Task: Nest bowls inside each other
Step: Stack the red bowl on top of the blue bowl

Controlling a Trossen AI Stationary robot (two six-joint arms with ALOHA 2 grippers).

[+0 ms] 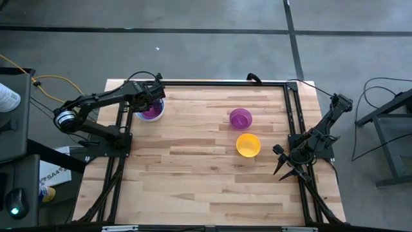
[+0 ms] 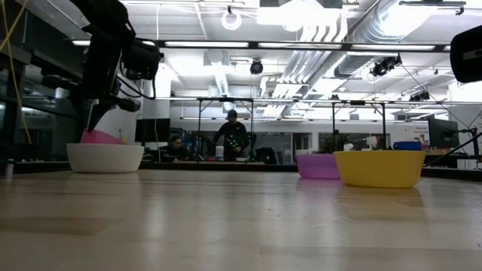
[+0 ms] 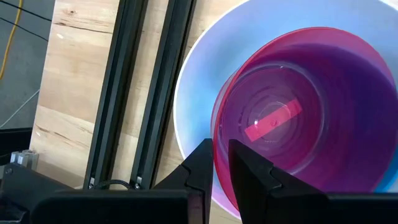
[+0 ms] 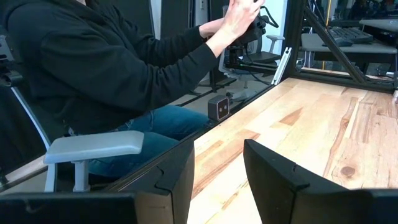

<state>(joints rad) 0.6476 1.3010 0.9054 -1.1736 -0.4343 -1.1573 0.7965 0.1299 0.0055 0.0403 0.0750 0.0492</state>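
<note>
My left gripper (image 3: 221,163) straddles the rim of the red bowl (image 3: 311,112) inside the white bowl (image 1: 152,112), upper left of the table (image 1: 193,167). My right gripper (image 4: 217,162) waits unclenched at right; purple bowl (image 1: 240,118) and yellow bowl (image 1: 248,145) sit right of centre.

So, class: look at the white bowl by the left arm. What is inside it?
Inside the white bowl sits a translucent red bowl, tilted, its rim between the left gripper's parted fingers. A sliver of blue shows at one edge. Whether anything lies beneath the red bowl is hidden.
</note>
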